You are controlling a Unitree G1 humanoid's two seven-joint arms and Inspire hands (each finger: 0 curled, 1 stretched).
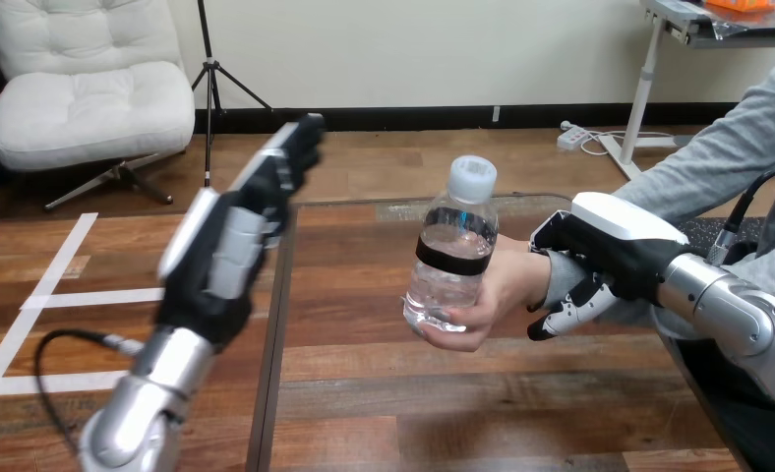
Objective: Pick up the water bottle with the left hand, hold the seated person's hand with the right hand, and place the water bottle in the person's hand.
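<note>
— Silver forearm, black hand at the left: what is the left hand (pixel 228 246) doing?
— It is raised by the left edge of the table (pixel 393 393), white shells toward the camera. Its fingers are straight and point up and far. They are released, holding nothing, and the hand is well apart from the bottle.
— Where is the bottle (pixel 452 246)?
— Right of centre, above the table, in the person's hand (pixel 497 290), which wraps its lower part from the right and underneath.
— Which way does it point?
— Its long axis is nearly upright, with the white cap (pixel 472 178) on top and the base down. The top leans a little to the right.
— Any label?
— A black band (pixel 452 258) runs round the middle, and the rest is clear plastic with water inside. I cannot make out any print.
— And at the right?
— The right hand (pixel 615 251) lies over the person's wrist (pixel 558 278), just right of the person's hand, white shell up. Its fingers (pixel 566 317) curl under the wrist, grasping it.
— The count?
— One bottle, one person's hand, two robot hands.
</note>
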